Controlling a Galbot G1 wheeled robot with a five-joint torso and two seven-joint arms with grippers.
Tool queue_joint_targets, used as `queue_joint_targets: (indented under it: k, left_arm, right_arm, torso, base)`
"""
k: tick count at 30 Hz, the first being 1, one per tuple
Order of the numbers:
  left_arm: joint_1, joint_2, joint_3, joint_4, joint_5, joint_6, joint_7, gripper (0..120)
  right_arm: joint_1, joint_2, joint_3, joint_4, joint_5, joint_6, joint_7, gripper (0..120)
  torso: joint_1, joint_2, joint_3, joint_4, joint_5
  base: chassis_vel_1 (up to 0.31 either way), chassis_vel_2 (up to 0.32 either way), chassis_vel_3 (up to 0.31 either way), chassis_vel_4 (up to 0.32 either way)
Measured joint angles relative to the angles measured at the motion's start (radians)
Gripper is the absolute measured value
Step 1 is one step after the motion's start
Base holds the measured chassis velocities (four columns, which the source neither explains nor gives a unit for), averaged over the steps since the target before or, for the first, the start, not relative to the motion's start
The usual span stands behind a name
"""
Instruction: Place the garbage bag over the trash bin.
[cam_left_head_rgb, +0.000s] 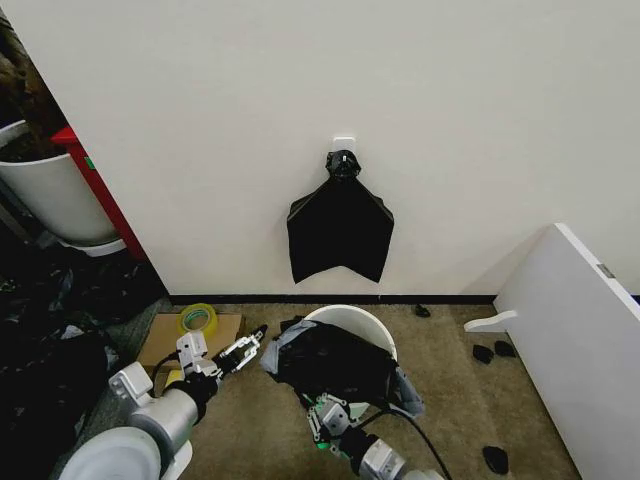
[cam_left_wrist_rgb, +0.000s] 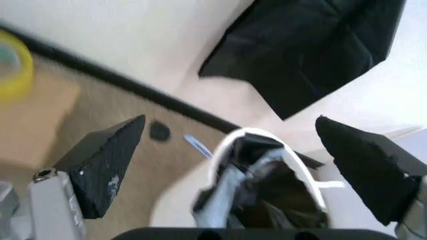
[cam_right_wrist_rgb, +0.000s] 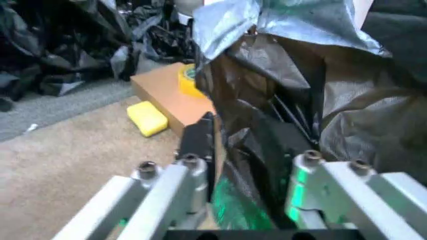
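Observation:
The white trash bin (cam_left_head_rgb: 350, 312) stands on the carpet below the wall, upright. The glossy black garbage bag (cam_left_head_rgb: 335, 365) is draped over its near rim and front, with grey film bunched at both sides. My left gripper (cam_left_head_rgb: 252, 343) hovers open just left of the bag, touching nothing. In the left wrist view the bin's rim (cam_left_wrist_rgb: 248, 132) and the bag (cam_left_wrist_rgb: 267, 185) lie ahead between the spread fingers of the left gripper (cam_left_wrist_rgb: 230, 120). My right gripper (cam_left_head_rgb: 325, 412) is low at the bag's front, partly open around the film of the garbage bag (cam_right_wrist_rgb: 347, 100).
A knotted bunch of flat black bags (cam_left_head_rgb: 340, 225) hangs on the wall above the bin. Cardboard with a yellow tape roll (cam_left_head_rgb: 198, 318) lies to the left, beside heaped black plastic (cam_left_head_rgb: 50, 340) and a big white tub (cam_left_head_rgb: 50, 195). A white board (cam_left_head_rgb: 575, 330) leans at right.

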Motion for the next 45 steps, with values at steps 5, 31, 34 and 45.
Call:
queue_joint_targets:
  k: [5,31,34,45]
  left_arm:
    - [0.030,-0.005,-0.006,0.017,0.244,-0.029,0.069,100]
    - [0.144,-0.203,0.018,0.187,0.626,-0.469,0.150,100]
    - [0.154,-0.213,0.020,0.198,0.642,-0.483,0.151,100]
    - [0.196,-0.225,0.016,0.229,0.795,-0.563,0.231,100]
  right_arm:
    - [-0.083,-0.063,0.032,0.072,0.096,-0.010,0.004,45]
    - [0.340,-0.471,0.175,0.020,0.914,-0.348,-0.010,100]
    - [0.470,-0.489,0.097,-0.058,0.957,-0.355,-0.034,100]
    - [0.917,-0.440,-0.287,-0.427,0.884,-0.329,-0.207,100]
  torso:
    - [0.000,0.000,0.000,0.0000,0.0000]
    - [0.000,0.000,0.000,0.0000,0.0006]
    - [0.000,0.000,0.000,0.0001,-0.0001]
    - [0.000,0.000,0.000,0.0001,-0.0003]
  base:
    - [0.000,0.000,0.000,0.000]
    - [0.000,0.000,0.000,0.000]
    - [0.000,0.000,0.000,0.000]
    - [0.000,0.000,0.000,0.000]
